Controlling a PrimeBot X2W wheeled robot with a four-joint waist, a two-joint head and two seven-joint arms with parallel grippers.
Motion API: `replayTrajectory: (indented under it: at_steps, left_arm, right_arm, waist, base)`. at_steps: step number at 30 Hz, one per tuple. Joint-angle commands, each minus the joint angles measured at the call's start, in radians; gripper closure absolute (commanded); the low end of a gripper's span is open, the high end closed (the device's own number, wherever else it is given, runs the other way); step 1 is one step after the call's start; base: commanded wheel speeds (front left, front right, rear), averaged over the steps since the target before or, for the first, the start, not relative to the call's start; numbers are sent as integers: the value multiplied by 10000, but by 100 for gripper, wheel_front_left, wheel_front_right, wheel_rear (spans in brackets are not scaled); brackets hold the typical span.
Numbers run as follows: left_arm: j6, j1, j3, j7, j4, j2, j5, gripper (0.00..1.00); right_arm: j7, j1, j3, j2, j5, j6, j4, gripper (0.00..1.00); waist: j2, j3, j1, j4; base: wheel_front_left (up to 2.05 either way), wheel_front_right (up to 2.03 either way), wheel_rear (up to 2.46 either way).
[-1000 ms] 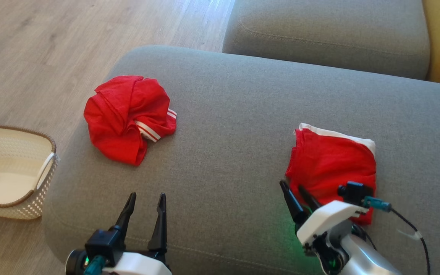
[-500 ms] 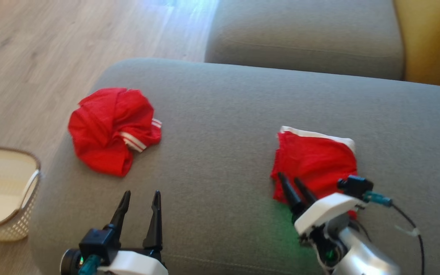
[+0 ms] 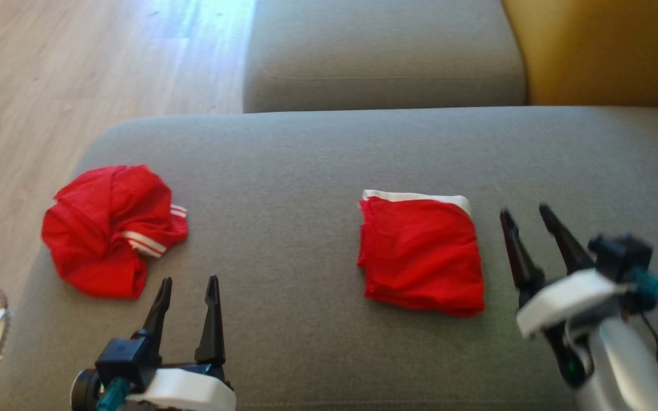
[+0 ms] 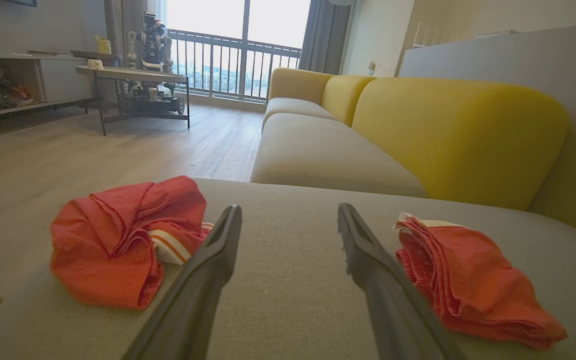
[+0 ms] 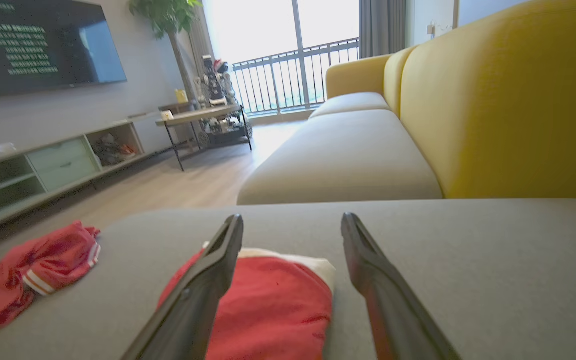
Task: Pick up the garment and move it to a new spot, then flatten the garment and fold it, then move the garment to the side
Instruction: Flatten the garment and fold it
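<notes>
Both released: left pincer (image 3: pixel 189 281), right pincer (image 3: pixel 523 211); bare cushion (image 3: pixel 283 228) between folded garment (image 3: pixel 420 254), crumpled garment (image 3: pixel 106 228) near edge.

Long tapered black jaws, white wrist shells (image 3: pixel 557 297), teal cable plugs (image 3: pixel 652 285), silver forearm (image 3: pixel 626 365).

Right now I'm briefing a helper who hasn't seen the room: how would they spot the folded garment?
Look at the wide grey cushion by the yellow backrest. Of two red pieces on it, the folded garment lies toward the robot's right: a flat square with a white far edge, unlike the crumpled garment, bunched and white-striped.
</notes>
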Motion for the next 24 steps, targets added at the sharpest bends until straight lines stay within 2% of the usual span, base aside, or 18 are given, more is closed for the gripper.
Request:
replayTrajectory:
  at_steps: [1, 5, 10, 24]
  left_arm:
    - [-3, -425, 409, -122, -324, -47, -31, 0]
    - [17, -380, 511, -122, -281, -47, -30, 0]
    - [-17, -220, 428, -122, -27, -47, 86, 0]
    - [70, -178, 269, -122, 17, -47, 226, 0]
  right_arm:
    - [-92, 323, -154, 219, -1082, -2, -896, 0]
    - [-92, 1189, -896, 640, -2237, -2, -1913, 0]
    - [-92, 1857, -1361, 813, -2914, -2, -2756, 0]
    - [-93, 2309, -1337, 831, -2796, -2, -3196, 0]
  waist:
    - [-1, 35, 0, -231]
    - [-1, 75, 0, -432]
    - [-1, 125, 0, -527]
    - [-1, 181, 0, -449]
  base:
    - [0, 0, 0]
    - [0, 0, 0]
    - [0, 0, 0]
    - [0, 0, 0]
